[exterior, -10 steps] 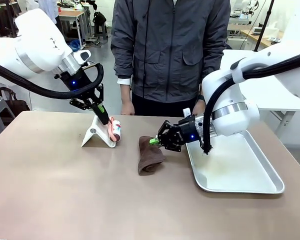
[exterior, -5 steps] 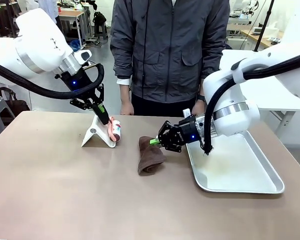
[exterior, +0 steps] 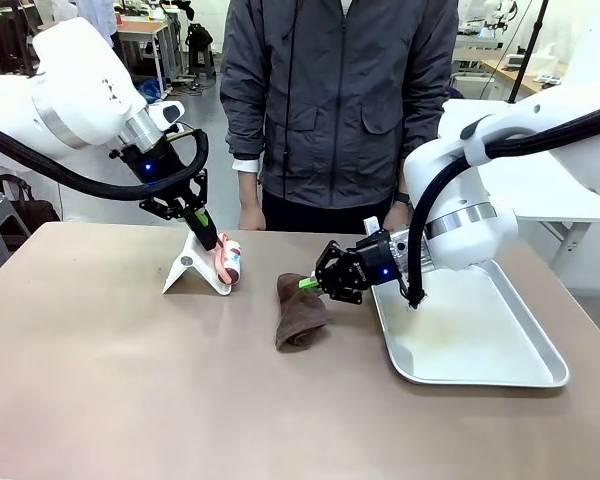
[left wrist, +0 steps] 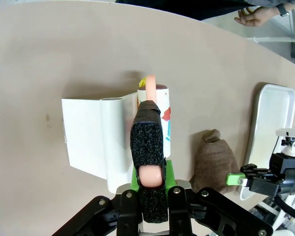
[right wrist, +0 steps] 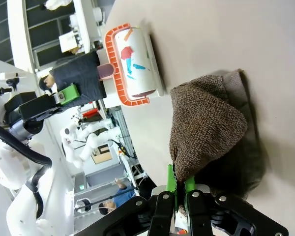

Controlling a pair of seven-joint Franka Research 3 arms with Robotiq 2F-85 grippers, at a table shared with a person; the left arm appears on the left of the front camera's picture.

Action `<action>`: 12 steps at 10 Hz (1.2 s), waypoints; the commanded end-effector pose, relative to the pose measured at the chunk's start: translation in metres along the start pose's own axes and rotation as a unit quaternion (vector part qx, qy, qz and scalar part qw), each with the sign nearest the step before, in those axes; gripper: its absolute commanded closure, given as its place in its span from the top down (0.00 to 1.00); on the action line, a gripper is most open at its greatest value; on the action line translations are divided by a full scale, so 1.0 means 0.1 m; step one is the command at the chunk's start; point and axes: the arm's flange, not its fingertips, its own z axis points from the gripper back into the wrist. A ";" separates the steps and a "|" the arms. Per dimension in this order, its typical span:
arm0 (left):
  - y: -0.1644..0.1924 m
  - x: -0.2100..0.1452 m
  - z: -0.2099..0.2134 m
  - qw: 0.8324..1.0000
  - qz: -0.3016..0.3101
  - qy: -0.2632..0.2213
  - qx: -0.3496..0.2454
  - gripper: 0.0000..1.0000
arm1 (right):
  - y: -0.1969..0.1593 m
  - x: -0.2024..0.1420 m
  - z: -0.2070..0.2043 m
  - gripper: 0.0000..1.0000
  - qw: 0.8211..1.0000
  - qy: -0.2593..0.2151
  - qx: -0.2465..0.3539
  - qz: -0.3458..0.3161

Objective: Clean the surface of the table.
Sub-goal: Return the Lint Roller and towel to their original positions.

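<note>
Table [exterior: 130, 390] surface is what you're working on, and it's running wide and flat right across the front view, a smooth matte brownish-taupe top with a rounded far edge where a person in a dark grey zip jacket [exterior: 340, 100] is standing.

Taking the shiny metal tray [exterior: 480, 345] as your landmark: it's a rectangular thing with a raised rolled rim, sitting on the table toward your right side. Just off its left edge, a brown cloth [exterior: 300, 312] is lying in a soft bunched heap, nubby terry texture showing clearly in the right wrist view. Your right gripper [exterior: 310, 284] is pinching the top corner of that cloth, green pads clamped tight together on the fabric, so it's pulling up into a little peak while the rest is resting on the table.

Farther left of the tray, past the cloth, a lint roller [exterior: 230, 262] is sitting: a white cylinder with colourful print, in a pinkish-orange plastic frame with a ribbed edge. Your left gripper [exterior: 202, 226] is squeezing its thick black-wrapped handle, jaws closed hard on it. Right beside the roller, on the side away from the tray, a white plastic cover [exterior: 185, 268] is standing on the table, glossy and smooth, with a curved trough and a flat flap.
</note>
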 end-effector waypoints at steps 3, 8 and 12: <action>0.07 -0.07 0.00 1.000 0.000 -0.017 0.018 0.79 | 0.04 0.06 0.00 0.64 1.000 0.020 -0.011 -0.011; 0.26 -0.12 0.21 0.998 0.023 -0.047 0.020 1.00 | 0.01 0.08 0.03 0.99 1.000 0.018 -0.013 -0.019; 0.51 -0.72 0.68 0.996 0.015 -0.084 -0.025 1.00 | 0.08 0.01 0.32 1.00 0.993 -0.062 -0.095 0.008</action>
